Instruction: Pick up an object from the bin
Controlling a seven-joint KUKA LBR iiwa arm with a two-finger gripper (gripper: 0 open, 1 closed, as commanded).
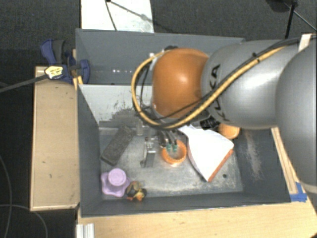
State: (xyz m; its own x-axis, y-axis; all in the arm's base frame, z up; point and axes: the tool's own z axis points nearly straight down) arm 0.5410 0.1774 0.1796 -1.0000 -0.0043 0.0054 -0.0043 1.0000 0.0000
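Your gripper [159, 150] sits low in the middle of the grey bin [91, 133], beneath the arm's orange cover [178, 81]. Nothing looks lifted, so by your judgement the pick itself is not yet done. You cannot tell whether the tool is spread or closed. Nearest to it, just beside it on the bin floor toward the view's right, lies a small round orange cup [174, 155], shallow and open-topped. A white wedge with an orange edge [210, 152] lies beside the cup.
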